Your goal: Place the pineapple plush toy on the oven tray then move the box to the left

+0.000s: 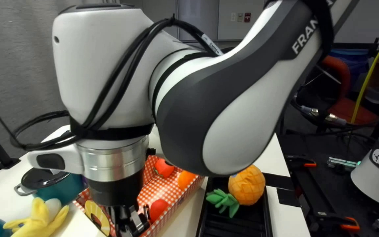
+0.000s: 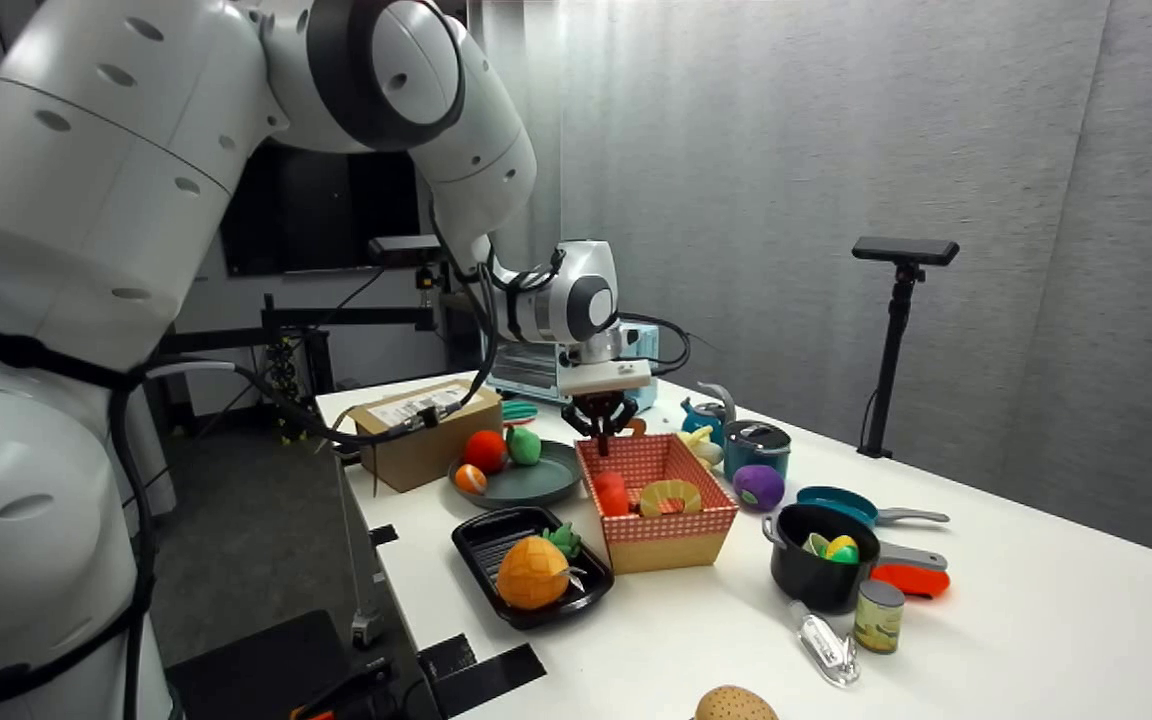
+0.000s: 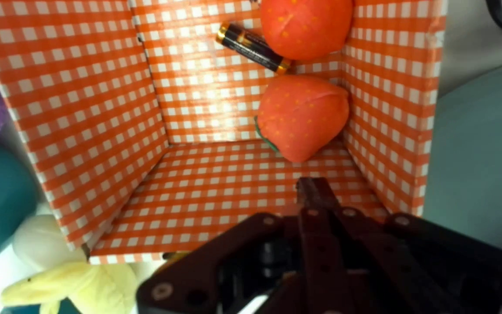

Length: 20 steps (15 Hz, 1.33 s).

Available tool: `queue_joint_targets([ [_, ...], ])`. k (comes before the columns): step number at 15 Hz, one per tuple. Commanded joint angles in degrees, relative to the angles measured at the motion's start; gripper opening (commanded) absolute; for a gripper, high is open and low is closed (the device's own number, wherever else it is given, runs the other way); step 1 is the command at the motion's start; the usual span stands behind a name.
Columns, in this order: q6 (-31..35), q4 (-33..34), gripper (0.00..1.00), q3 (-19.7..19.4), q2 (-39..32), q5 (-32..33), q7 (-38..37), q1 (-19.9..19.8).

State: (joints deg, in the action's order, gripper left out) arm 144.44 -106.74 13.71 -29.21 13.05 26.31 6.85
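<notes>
Pineapple plush toy point(image 2: 532, 574) on oven tray point(image 2: 492, 534) — white table point(image 2: 681, 625), grey curtain point(image 2: 736, 190) behind — fingers point(image 3: 317, 194) together.

Jaws pressed together on your black gripper point(image 3: 314, 185), over the rectangular box point(image 3: 76, 100) lined in orange-and-white check. Beyond them: a red strawberry-shaped soft toy point(image 3: 302, 115), then a matching strawberry point(image 3: 307, 27) and a cylindrical black-and-gold battery point(image 3: 251, 47). Grey-green round plate point(image 3: 482, 165) to their right; floppy pale-yellow plush point(image 3: 98, 285) to their left.

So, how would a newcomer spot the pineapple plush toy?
On the white table, a black oven tray sits beside the checked box. The pineapple plush toy rests on that tray. Its grid-lined orange body and green leaves distinguish it from the box's red toy fruits.
</notes>
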Motion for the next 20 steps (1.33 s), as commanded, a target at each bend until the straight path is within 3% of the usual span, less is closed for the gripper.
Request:
queue_joint_targets([
  [1,2.18,1.01,0.0,3.4,0.23,-4.51,4.58,-1.17],
  [5,3.51,0.73,0.0,6.12,0.46,-8.23,8.34,-1.91],
  [13,0.84,0.96,0.0,7.18,1.0,-12.28,9.92,-2.6],
  [15,-3.44,0.95,0.27,7.65,1.86,-13.87,10.36,-3.23],
  [17,-9.86,0.8,0.41,7.41,3.47,-15.2,10.51,-3.37],
  [18,-4.41,1.16,0.25,5.74,1.26,-13.29,8.9,-1.31],
  [20,-7.85,1.19,0.39,5.57,2.3,-14.02,9.08,-1.4],
])
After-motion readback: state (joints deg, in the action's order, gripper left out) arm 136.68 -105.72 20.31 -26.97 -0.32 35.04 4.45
